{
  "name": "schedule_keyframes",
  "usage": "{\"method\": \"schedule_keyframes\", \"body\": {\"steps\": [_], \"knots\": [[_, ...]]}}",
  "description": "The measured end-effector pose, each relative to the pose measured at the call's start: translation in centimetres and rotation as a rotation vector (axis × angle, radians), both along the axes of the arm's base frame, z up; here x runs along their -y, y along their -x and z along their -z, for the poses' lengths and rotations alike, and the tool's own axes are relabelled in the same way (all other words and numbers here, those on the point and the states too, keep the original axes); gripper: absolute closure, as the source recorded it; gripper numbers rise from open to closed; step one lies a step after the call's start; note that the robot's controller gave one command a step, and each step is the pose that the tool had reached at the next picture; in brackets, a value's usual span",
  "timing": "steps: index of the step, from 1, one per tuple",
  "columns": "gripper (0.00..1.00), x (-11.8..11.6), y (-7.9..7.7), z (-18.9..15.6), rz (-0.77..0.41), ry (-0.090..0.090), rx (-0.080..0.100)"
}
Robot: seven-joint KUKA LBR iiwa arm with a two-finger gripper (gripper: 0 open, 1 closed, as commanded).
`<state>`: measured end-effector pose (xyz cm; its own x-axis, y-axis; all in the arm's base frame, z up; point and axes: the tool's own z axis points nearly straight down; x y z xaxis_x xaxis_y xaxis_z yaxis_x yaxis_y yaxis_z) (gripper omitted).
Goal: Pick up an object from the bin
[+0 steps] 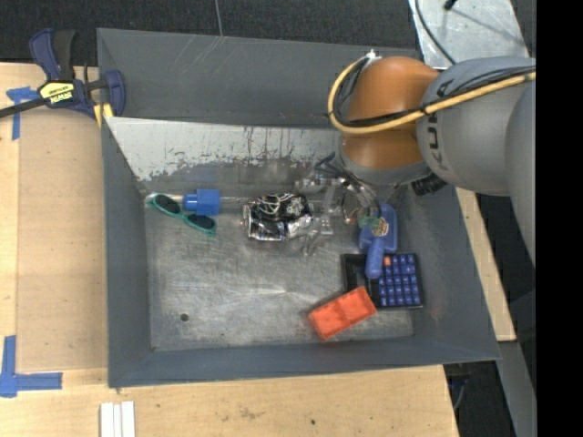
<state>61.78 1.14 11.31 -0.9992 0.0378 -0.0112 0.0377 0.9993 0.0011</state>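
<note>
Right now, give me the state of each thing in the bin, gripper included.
Wrapper: crumpled, lying loose mid-bin.
Glasses: lying flat at the left.
Blue block: resting against the glasses.
Orange brick: flat, askew, near the front.
Keypad: face up at the right.
Blue handle: lying along the keypad's left edge.
Gripper: down in the bin, just right of the wrapper.

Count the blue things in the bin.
3: a small block beside the green glasses at left, a handle-like piece just below the arm, and a studded plate at right. The arm may hide more.
</note>
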Motion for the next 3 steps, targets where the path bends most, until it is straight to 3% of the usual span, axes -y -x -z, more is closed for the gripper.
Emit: {"method": "schedule_keyframes", "body": {"steps": [1,2,3], "knots": [[1.00,-3.1,-0.6,3.6,0.081,0.005,-0.006],[1.00,-3.1,-0.6,3.6,0.081,0.005,-0.006],[1.00,-2.9,0.4,-9.1,0.076,0.000,-0.008]]}}
